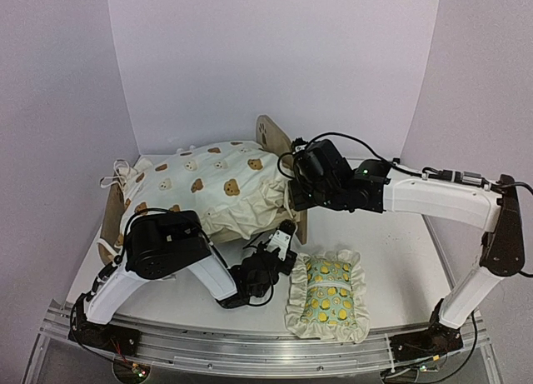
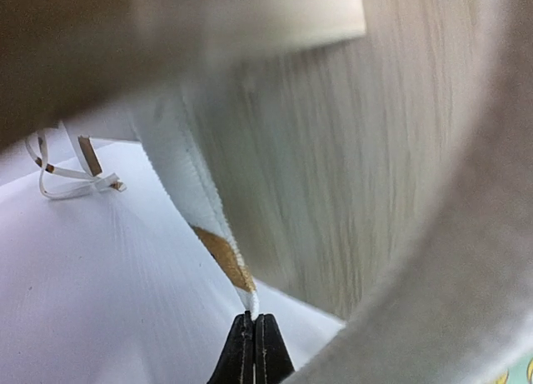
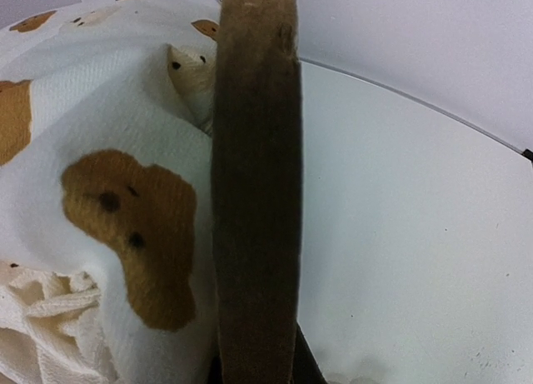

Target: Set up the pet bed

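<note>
Lemon pillow [image 1: 326,294] sits up front on the desk [image 1: 400,251]. Just behind it, the left gripper [image 2: 252,317] is pinched tight on a cushion [image 1: 208,184] tie. The right gripper [image 1: 293,201] clamps the headboard of the bed [image 1: 271,134], mid-desk under the cushion.

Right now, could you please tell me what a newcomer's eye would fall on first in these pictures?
A cream bear-print cushion heaped over the pet bed at the table's middle dominates the view. The right gripper has its jaws closed on the headboard, while the left gripper pinches a cushion tie beside the frame. A lemon-print pillow lies loose at the front.
</note>
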Robot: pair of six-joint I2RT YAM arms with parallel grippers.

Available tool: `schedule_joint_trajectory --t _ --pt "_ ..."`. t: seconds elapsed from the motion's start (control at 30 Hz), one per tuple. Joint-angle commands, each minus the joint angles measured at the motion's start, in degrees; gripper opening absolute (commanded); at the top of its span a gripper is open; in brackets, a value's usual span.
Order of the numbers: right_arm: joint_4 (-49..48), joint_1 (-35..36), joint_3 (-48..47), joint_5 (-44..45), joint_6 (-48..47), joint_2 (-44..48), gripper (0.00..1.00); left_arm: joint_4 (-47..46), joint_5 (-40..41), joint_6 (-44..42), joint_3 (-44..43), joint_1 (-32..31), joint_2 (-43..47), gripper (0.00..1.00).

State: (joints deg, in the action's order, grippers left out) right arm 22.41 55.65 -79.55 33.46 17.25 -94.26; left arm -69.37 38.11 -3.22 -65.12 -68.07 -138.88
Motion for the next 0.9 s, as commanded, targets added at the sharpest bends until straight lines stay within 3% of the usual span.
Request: schedule_joint_trajectory --t 0.0,0.6,0.87 --pt "-6.69 3.10 -2.73 -1.99 -2.93 5.61 0.00 -1.42 0.94 4.14 3.55 1.27 3.21 0.00" --pt "-10.49 2.66 -3.57 3.38 -5.60 -2.79 0.00 5.79 -8.60 12.55 18.29 -3.89 16.60 0.00" --pt "-13.47 1.04 -3.93 4.19 -4.88 -6.67 0.00 8.18 -13.29 11.51 18.30 -4.03 17.41 0.00"
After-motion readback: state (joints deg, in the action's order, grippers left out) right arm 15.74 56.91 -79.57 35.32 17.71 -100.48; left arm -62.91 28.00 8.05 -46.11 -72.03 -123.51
